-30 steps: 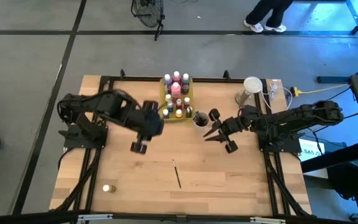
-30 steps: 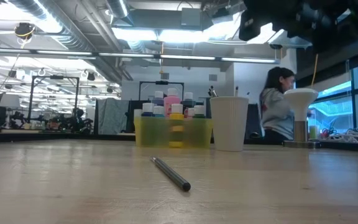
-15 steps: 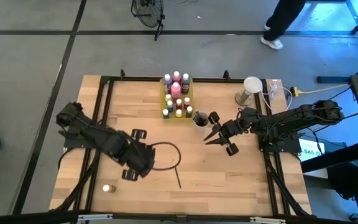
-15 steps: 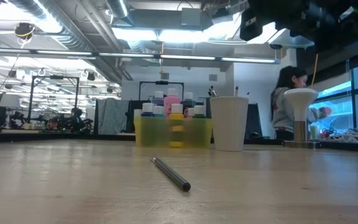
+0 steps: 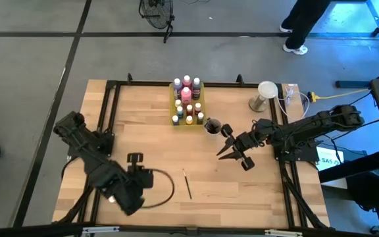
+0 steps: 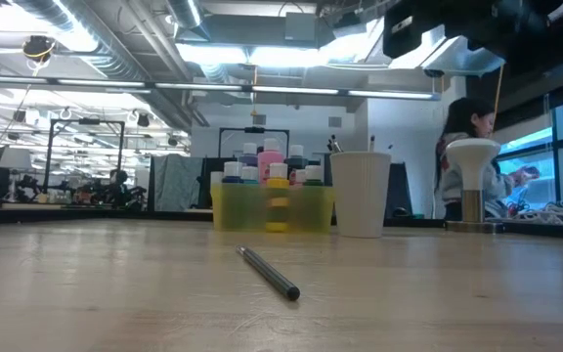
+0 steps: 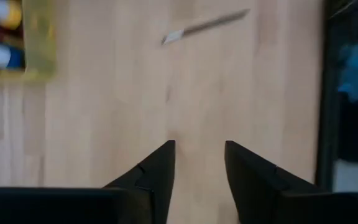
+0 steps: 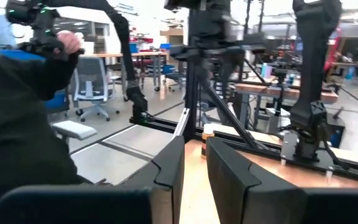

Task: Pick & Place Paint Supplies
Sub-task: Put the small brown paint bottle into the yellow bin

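I'm looking down on a pale wooden table [image 5: 229, 191] with a black metal frame. My left gripper [image 7: 199, 163] is hanging over the near left part of the table, and its two dark wedge-shaped fingers [image 7: 157, 171] are standing a little apart with nothing between them, only bare wood grain showing in the gap. A black cable is looping from that arm across the boards.

One thin dark brush [image 5: 186, 184] with a pale tip is lying flat on the wood near the middle of the table, just to the right of the left gripper (in the low view it reads as a slim grey rod with a blunt end). It is well apart from the tray.

The bottles [image 5: 187, 100] are standing upright, packed together in the translucent yellow tray [image 6: 231, 207] at the far middle of the table; they are showing pink, red, purple, blue and yellow, and their round caps are white. Just beside the tray a ribbed white cup [image 6: 361, 194] is standing, with dark brush handles poking out of its top.

My right gripper [image 5: 231, 153] is hovering over the table near the cup, its smooth black fingers [image 8: 170, 163] nearly together, leaving a narrow gap, and gripping nothing.

A white mushroom-shaped lamp [image 5: 265, 92] is sitting at the far right corner. A person [image 6: 472, 156] is standing beyond the table.
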